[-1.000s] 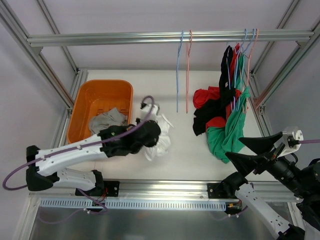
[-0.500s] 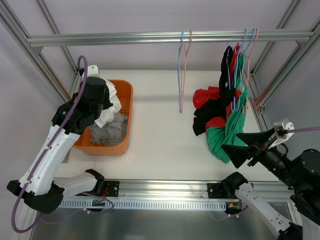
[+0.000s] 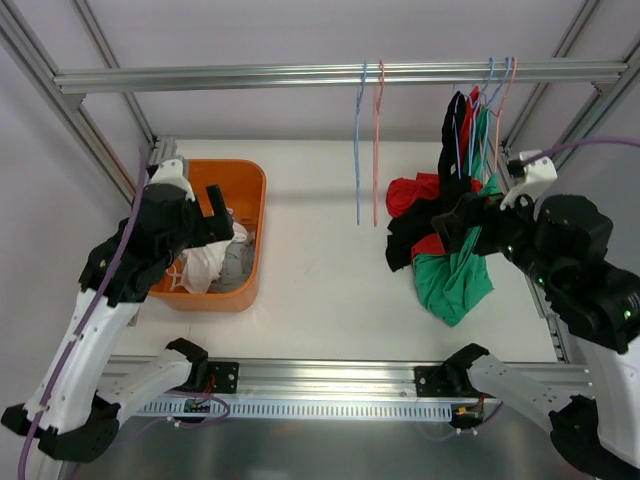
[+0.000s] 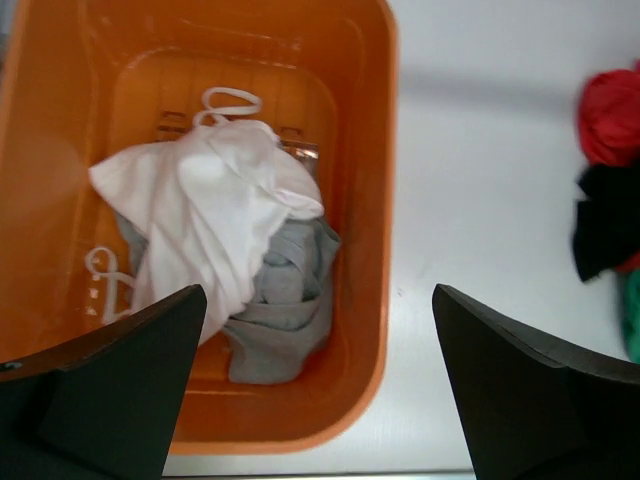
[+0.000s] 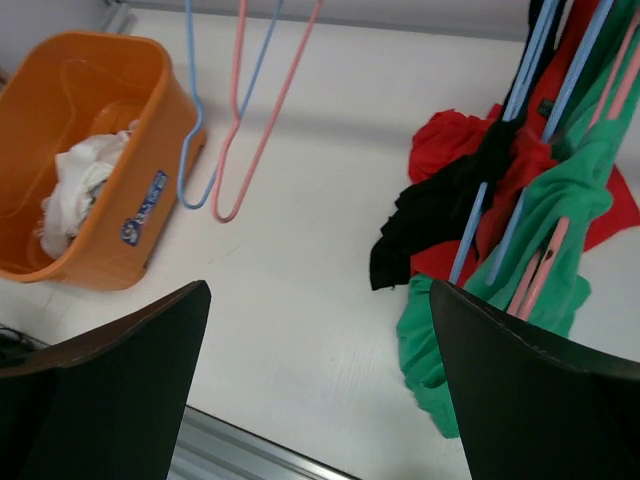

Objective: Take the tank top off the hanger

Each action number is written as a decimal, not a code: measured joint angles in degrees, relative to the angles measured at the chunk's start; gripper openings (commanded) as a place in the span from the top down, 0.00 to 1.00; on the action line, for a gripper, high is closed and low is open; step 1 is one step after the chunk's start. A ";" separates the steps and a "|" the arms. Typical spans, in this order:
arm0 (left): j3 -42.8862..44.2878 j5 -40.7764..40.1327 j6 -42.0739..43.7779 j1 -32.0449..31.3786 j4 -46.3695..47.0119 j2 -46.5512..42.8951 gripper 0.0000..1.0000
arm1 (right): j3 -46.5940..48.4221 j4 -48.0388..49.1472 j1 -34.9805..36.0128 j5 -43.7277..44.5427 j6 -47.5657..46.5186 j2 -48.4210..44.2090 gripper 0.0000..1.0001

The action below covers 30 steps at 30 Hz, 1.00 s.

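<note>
A blue-and-white sticker (image 5: 146, 207) sat on the outer wall of the orange basket (image 5: 42, 110); its lettering was too small to read.

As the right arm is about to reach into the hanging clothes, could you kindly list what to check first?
1. Left pincer open, holding nothing: ok.
2. White tank top inside the orange bin, off any hanger: ok.
3. Right pincer open, ready to grasp: ok.
4. Blue hanger and pink hanger hang bare on the rail, apart from the clothes: ok.
5. Which hanger carries the green garment in the tangle: cannot tell.
</note>
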 measured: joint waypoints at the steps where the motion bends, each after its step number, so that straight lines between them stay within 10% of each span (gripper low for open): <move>1: -1.55 2.10 0.09 0.00 -0.15 -2.78 0.01 | 1.75 -0.52 0.00 1.49 -1.01 2.32 0.08; 8: -14.82 16.41 2.89 0.00 -0.92 -21.24 0.01 | 13.64 -4.66 -0.20 12.72 -7.37 16.68 0.41; 30: -25.94 23.87 2.64 0.00 1.77 -33.77 0.01 | 25.86 -5.46 -14.73 11.34 -11.78 35.08 0.65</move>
